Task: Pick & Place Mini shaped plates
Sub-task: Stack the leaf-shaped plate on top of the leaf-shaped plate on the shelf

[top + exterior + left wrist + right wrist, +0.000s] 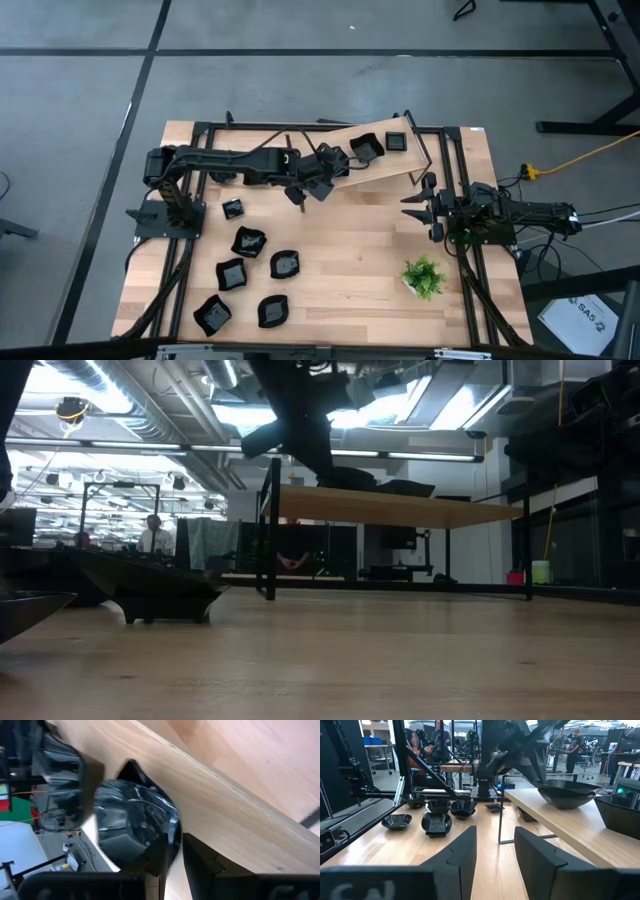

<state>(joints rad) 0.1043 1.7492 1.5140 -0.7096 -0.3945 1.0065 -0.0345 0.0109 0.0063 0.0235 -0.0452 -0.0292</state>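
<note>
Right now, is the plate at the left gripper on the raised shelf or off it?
On it. The plate rests on the raised shelf with the left gripper at its rim.

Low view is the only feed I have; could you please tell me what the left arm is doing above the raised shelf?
Observer: The left gripper is shut on the rim of a black dish at the left end of the shelf.
Operator: Thank you. Are any dishes already up there?
Observer: Yes, two more dishes sit on the shelf, one beside the other.
Operator: And where is the right arm, please?
Observer: The right gripper waits open at the right side of the table, with a small green plant nearby.
</note>
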